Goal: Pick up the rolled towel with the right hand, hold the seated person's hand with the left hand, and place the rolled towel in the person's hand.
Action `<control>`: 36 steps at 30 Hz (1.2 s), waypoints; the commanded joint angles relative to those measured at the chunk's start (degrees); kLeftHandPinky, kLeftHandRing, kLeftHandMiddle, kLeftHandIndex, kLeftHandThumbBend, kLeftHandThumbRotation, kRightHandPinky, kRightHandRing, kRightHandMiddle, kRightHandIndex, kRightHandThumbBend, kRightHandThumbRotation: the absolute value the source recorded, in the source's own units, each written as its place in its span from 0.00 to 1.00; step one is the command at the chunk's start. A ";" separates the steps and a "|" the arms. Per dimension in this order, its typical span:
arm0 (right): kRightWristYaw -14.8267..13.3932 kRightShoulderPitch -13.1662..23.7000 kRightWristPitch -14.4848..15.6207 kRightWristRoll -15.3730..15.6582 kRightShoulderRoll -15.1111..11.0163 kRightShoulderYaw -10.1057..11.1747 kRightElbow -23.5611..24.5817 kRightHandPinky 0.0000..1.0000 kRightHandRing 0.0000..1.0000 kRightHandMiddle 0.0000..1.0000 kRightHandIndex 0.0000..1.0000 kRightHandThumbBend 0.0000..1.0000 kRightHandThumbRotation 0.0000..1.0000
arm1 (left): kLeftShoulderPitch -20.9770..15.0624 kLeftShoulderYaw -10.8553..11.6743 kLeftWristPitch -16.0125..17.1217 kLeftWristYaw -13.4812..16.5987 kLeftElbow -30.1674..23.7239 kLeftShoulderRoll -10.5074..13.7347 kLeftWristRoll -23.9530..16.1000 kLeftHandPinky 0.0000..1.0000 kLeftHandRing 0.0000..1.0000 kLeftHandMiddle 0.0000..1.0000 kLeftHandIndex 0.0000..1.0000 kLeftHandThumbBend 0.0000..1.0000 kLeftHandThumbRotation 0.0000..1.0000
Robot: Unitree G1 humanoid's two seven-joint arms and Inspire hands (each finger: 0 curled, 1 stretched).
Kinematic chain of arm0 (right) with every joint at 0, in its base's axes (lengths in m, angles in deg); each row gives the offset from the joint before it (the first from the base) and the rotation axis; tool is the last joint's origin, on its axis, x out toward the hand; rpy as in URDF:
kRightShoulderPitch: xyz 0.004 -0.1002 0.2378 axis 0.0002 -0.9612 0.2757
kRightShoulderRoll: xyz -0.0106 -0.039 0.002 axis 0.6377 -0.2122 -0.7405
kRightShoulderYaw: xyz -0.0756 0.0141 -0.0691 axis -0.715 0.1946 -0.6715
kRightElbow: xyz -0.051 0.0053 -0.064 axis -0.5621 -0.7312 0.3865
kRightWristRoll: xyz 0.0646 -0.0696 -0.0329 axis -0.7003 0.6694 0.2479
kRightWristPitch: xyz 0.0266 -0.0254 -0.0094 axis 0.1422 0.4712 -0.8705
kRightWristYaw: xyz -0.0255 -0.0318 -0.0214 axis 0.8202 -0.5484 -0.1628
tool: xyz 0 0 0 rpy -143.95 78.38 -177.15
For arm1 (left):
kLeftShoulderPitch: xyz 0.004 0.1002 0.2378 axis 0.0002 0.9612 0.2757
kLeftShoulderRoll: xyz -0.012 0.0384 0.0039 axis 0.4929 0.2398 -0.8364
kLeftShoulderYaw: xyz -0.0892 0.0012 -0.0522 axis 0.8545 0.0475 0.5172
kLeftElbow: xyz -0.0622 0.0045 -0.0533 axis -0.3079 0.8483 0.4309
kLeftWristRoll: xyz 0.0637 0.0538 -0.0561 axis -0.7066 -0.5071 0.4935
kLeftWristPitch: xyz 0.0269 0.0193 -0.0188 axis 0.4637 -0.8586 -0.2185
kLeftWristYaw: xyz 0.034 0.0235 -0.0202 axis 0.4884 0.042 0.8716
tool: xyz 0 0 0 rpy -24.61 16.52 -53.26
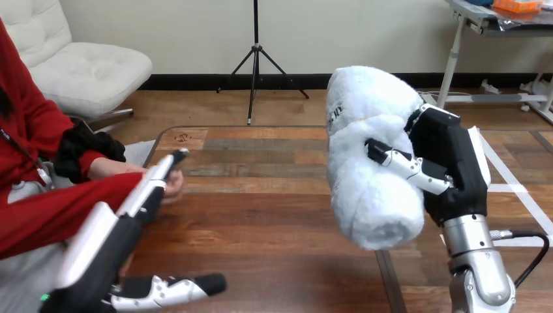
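Observation:
The rolled white towel [372,153] is upright in the air over the table's right half. My right hand [453,163] is shut on it, thumb across its front and palm against its right side. At the lower left, my left hand [120,228] reaches up and right with straight fingers and its thumb spread out below. Its fingertips lie in front of the person's hand [175,186], which sticks out of a red sleeve at the table's left edge. I cannot tell whether the two touch; no finger is curled round it.
The wooden table [261,215] spans the view, its far edge at mid height. A second hand of the person [117,168] rests just behind the first, by the table's left corner.

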 commanded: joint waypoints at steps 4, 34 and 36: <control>-1.24 1.57 -3.34 1.00 0.37 -0.66 3.01 0.17 0.21 0.31 0.36 0.60 0.00 | -1.77 2.82 -4.03 1.74 -4.85 3.37 -2.13 1.00 1.00 1.00 1.00 1.00 0.49; -3.32 3.12 -11.00 4.99 -0.57 -1.10 -5.63 0.18 0.23 0.32 0.37 0.61 0.00 | -2.56 10.52 -7.65 11.72 -11.20 7.28 -15.02 0.90 0.98 0.99 1.00 1.00 0.47; -3.34 3.24 -11.36 5.11 -0.64 -1.15 -6.10 0.19 0.23 0.32 0.37 0.61 0.00 | -2.53 10.73 -7.77 12.13 -11.46 7.47 -15.43 0.90 0.97 0.99 1.00 1.00 0.47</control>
